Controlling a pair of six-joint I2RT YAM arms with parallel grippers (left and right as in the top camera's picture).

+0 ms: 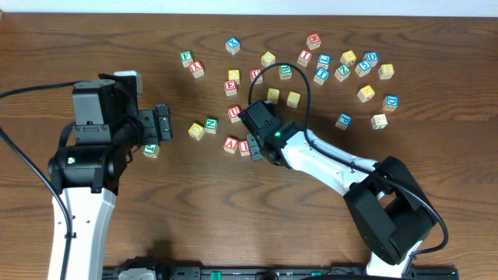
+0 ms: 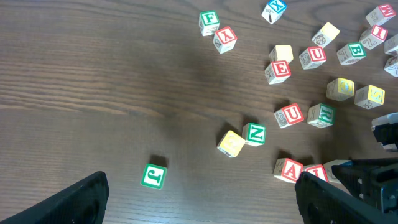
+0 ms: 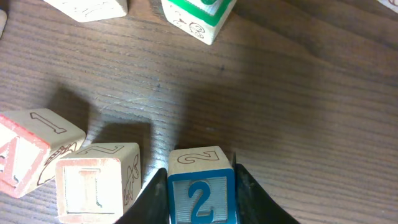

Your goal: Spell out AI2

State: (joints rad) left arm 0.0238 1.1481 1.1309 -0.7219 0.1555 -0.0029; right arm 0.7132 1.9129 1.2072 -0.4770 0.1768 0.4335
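In the right wrist view my right gripper (image 3: 200, 186) is opening at a blue "2" block (image 3: 200, 190), just right of the red "I" block (image 3: 93, 180), with the red "A" block (image 3: 28, 152) at the far left. In the overhead view the right gripper (image 1: 261, 148) sits by the "A" (image 1: 231, 144) and "I" (image 1: 244, 146) near the table's middle. My left gripper (image 1: 161, 124) is open and empty, above a green "J" block (image 2: 153, 175). The "A" (image 2: 289, 168) and "I" (image 2: 315, 172) also show in the left wrist view.
Many loose letter blocks lie scattered over the back right of the table (image 1: 334, 66). A yellow block (image 1: 196, 131) and a green "N" block (image 1: 211, 124) lie left of the row. A black cable (image 1: 280, 70) arcs over the blocks.
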